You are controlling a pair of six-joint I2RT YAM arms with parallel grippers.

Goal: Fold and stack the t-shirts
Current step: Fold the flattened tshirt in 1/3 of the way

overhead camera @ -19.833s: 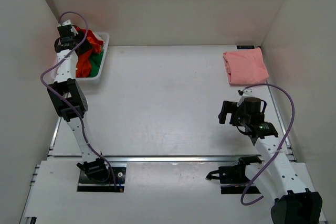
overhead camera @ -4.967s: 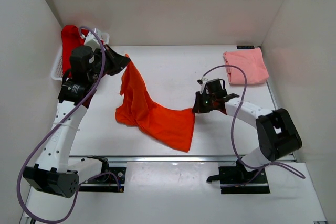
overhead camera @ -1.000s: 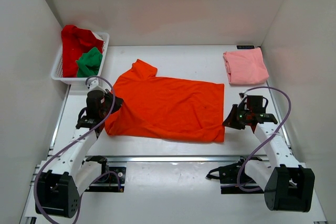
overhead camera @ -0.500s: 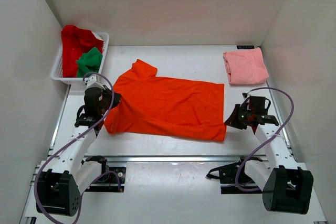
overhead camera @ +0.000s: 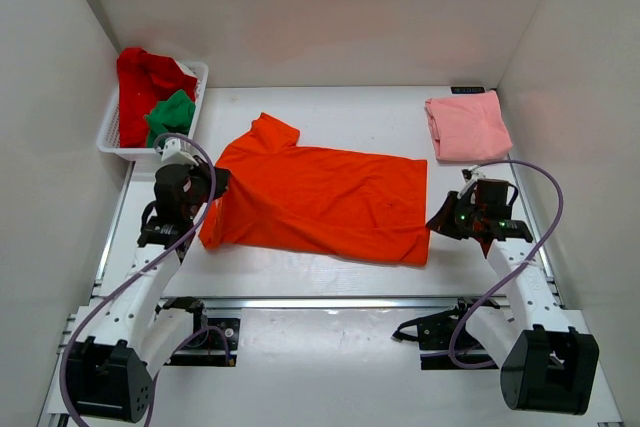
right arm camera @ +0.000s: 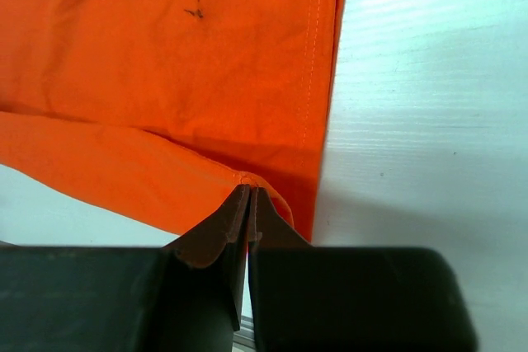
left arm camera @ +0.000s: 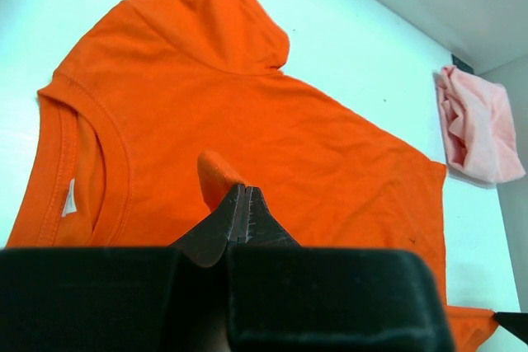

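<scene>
**Orange t-shirt spread flat, both grippers clamped on it**

The orange t-shirt (overhead camera: 320, 202) lies spread on the table (overhead camera: 330, 112) at the centre of the work area, with its collar toward 9 o'clock and its hem toward 3 o'clock.

- Left gripper (overhead camera: 210, 187): jaws closed on a raised pinch of orange cloth beside the collar, at the shirt's 9 o'clock edge.
- Right gripper (overhead camera: 438, 223): jaws closed on the hem corner, at the shirt's 4 o'clock.

The pale pink t-shirt (overhead camera: 467, 125) lies folded at the table's 2 o'clock, well apart from the orange one. The white basket (overhead camera: 112, 135), at 10 o'clock, holds the red t-shirt (overhead camera: 140, 77) and the green t-shirt (overhead camera: 172, 115).
</scene>
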